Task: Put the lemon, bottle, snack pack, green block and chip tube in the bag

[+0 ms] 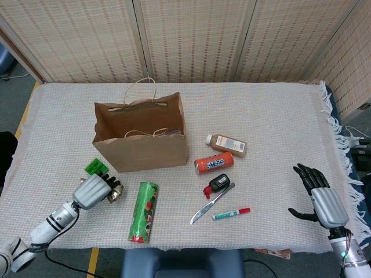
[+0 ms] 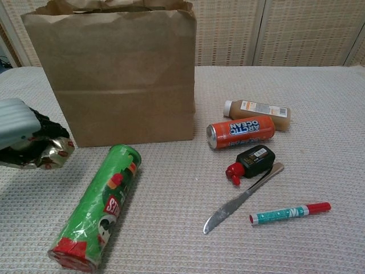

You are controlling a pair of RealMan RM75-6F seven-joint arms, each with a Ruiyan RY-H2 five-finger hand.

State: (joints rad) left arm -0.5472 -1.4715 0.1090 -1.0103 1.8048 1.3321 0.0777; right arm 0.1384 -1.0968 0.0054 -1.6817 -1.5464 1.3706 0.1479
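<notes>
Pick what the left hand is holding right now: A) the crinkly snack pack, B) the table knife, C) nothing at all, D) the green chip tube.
A: the left hand has its fingers curled around the snack pack, lifted beside the bag, while the chip tube lies untouched on the table.

Left hand [image 1: 91, 190] low at table's near-left, fingers curled closed around snack pack [image 2: 54, 153]; right hand [image 1: 320, 197] raised at far right, fingers spread, empty

A cloth-covered table [image 1: 272, 116] carries a paper bag [image 1: 142, 145], green block [image 1: 96, 167], chip tube [image 1: 143, 211], bottle [image 1: 226, 143], orange can [image 1: 214, 163], knife [image 1: 211, 203] and marker [image 1: 231, 214].
</notes>
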